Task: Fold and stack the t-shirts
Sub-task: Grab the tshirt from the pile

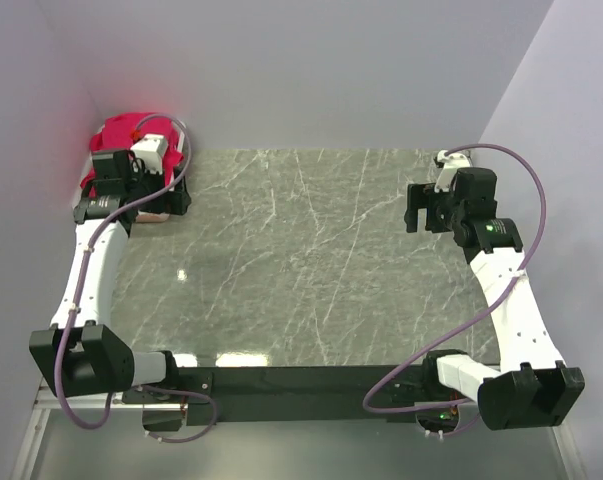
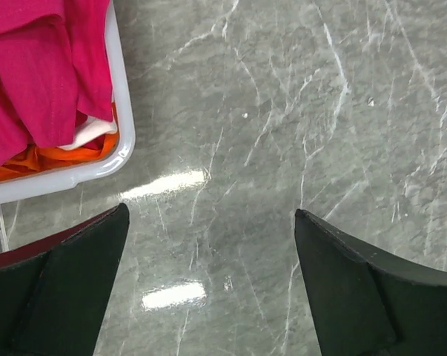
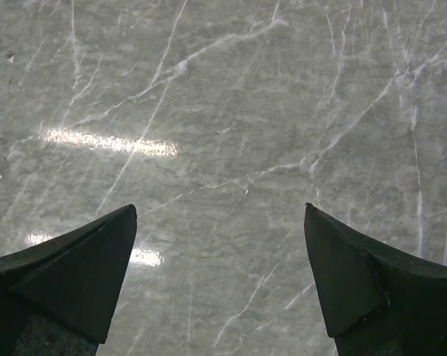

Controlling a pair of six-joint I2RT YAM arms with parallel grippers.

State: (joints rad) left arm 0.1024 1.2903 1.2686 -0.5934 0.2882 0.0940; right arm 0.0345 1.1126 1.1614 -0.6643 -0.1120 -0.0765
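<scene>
At the far left corner of the grey marbled table [image 1: 301, 260] stands the white bin [image 2: 124, 126]. The crimson t-shirts [image 2: 38, 67] lie crumpled inside it, over some orange cloth [image 2: 53, 157]. The left gripper [image 2: 210, 215] hangs just beside the bin rim, jaws fully apart and holding nothing. The right gripper [image 3: 219, 211], equally wide and empty, is over bare table, well apart. I think the risk is a pinch that takes several layers, or the orange cloth, because the shirts are tangled. A finger may also catch the rim.

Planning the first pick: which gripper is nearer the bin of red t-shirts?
Left. The left gripper hovers beside the bin holding the t-shirts; the right gripper is across the table.
</scene>
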